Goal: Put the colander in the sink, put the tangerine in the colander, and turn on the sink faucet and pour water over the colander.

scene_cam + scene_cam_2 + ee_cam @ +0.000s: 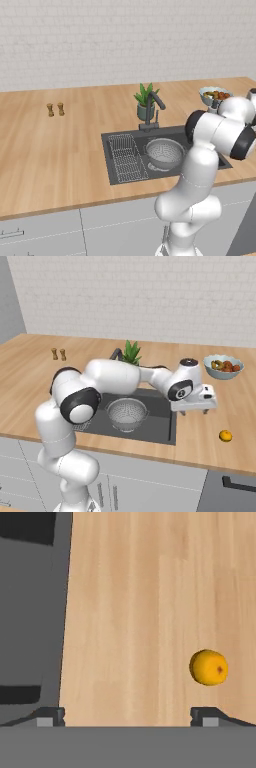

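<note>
Orange tangerine (225,435): one | colander (126,413): one | pincer (194,411): apart, holding nothing

The tangerine (209,667) lay alone on the pale wooden counter (135,612), just above the right-hand dark fingertip (209,716) of the wide-spread gripper (127,717) and apart from it, while the dark grey sink and its rim ran down the left side.

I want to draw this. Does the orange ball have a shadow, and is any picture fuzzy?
Hand view: the tangerine looks sharp, darker along its left edge, no clear shadow on the counter. Right base view: tangerine small, slightly soft. Left base view: colander a bit grainy.
</note>
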